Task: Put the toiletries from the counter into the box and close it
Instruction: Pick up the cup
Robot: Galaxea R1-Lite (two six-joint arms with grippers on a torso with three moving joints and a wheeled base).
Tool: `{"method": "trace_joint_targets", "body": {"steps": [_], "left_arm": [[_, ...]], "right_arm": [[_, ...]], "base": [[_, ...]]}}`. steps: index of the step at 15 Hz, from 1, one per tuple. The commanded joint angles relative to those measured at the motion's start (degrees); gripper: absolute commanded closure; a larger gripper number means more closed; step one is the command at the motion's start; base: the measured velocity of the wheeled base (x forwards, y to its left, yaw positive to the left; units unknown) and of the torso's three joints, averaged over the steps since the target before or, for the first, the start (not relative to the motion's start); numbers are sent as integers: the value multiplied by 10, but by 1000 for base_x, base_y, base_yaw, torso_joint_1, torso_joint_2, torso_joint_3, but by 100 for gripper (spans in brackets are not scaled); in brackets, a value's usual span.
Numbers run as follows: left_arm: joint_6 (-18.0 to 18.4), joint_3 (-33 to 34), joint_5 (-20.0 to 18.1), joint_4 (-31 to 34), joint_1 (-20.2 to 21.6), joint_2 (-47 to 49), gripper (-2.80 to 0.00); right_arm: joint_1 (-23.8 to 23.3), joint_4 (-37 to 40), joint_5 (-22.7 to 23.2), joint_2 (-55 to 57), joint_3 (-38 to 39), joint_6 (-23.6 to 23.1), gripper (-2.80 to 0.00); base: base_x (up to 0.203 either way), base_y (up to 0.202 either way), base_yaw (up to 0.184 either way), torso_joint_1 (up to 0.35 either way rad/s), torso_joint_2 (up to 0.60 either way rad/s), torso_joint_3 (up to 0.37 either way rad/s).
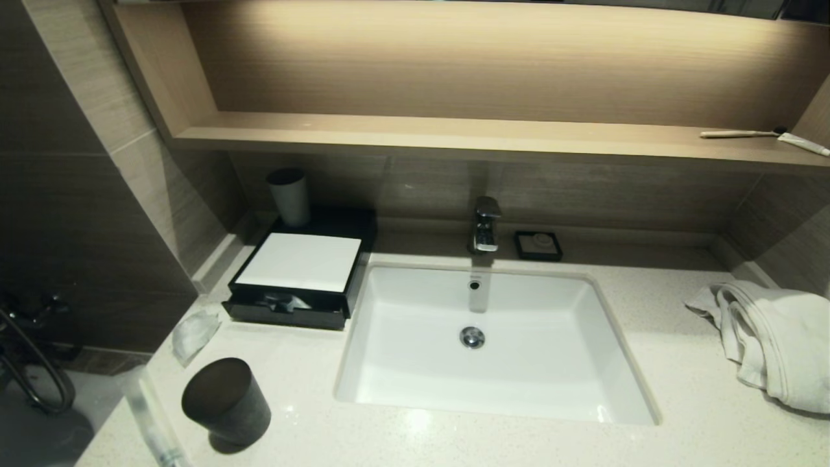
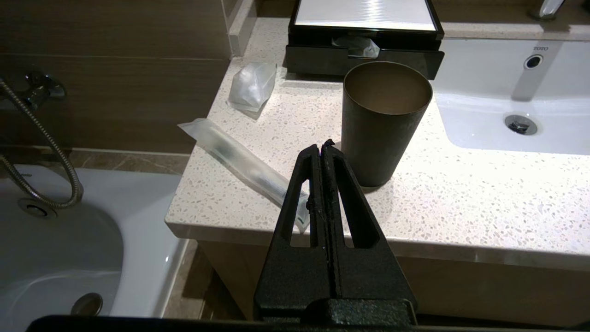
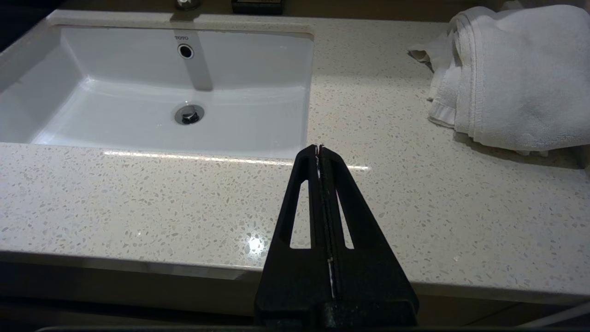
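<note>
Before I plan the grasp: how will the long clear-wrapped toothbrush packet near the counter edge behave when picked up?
The long clear-wrapped toothbrush packet probably feels light and fairly stiff, given the slim brush inside. Its glossy film looks slippery. Lying flat, it may slide off the speckled counter edge if pushed.

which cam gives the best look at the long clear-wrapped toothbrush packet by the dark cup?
Left wrist view: the long clear plastic toothbrush packet lies in full on the speckled counter, beside the dark metal cup. The head view catches only part of it at the frame's bottom edge. The right wrist view misses it.

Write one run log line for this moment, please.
left claw: shut, empty | right claw: shut, empty | box drawer: open | sachet, wrapped toothbrush: on counter
</note>
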Motion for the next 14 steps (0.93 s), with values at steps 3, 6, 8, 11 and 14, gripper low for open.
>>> {"method": "trace_joint_targets", "body": {"steps": [3,6,8,11,14], "left_arm": [[22,0,-1,0,0,0,0],[27,0,-2,-1,0,0,0],[28,0,-2,-1,0,0,0],[28,0,-2,-1,0,0,0],[33,0,-2,-1,0,0,0]], "right_arm": [[0,0,0,0,0,0,0],[0,0,0,0,0,0,0],[0,0,0,0,0,0,0],[0,0,0,0,0,0,0],[0,0,0,0,0,0,0]], "base": [[0,0,0,0,0,0],[0,0,0,0,0,0],[0,0,0,0,0,0],[0,0,0,0,0,0],[0,0,0,0,0,0]]}}
